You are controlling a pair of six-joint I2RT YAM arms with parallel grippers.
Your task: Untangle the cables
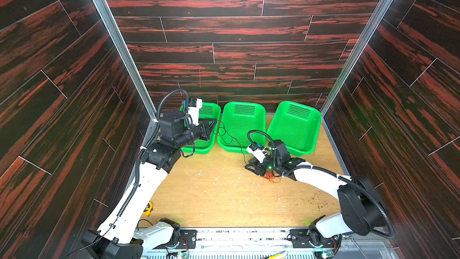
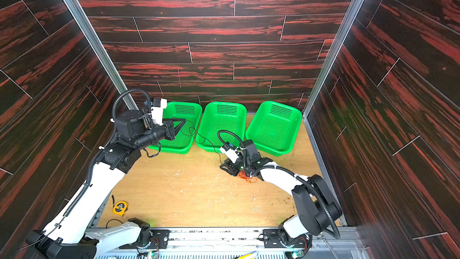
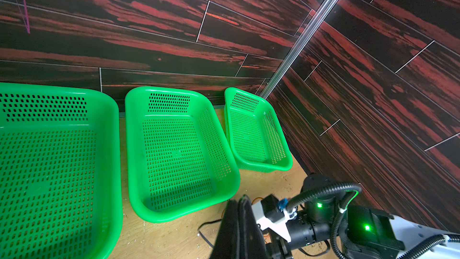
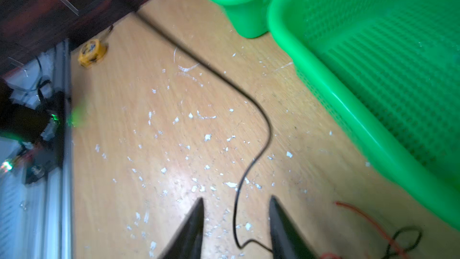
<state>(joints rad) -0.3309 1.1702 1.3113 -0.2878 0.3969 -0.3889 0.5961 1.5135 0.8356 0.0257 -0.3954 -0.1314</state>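
Observation:
My left gripper [image 1: 215, 121] hangs over the left green basket [image 1: 208, 149] and is shut on one end of the black cable [image 4: 267, 120]. That thin wire sags across the middle basket [image 1: 242, 105] and down onto the table to my right gripper [image 1: 249, 166]. In the right wrist view, the right gripper [image 4: 236, 199] stands open just above the wood, with the black cable lying between its fingers. A red cable [image 4: 361, 218] lies beside it. An orange cable tangle [image 1: 270, 176] sits under the right wrist in both top views. In the left wrist view the left gripper [image 3: 239, 201] shows both fingers pressed together.
Three green baskets stand in a row along the back wall, the right basket [image 1: 296, 105] tilted near the corner post. A yellow tape measure [image 2: 120, 207] lies at the front left. White scraps dot the wooden table [image 1: 219, 195]. Dark walls close in on three sides.

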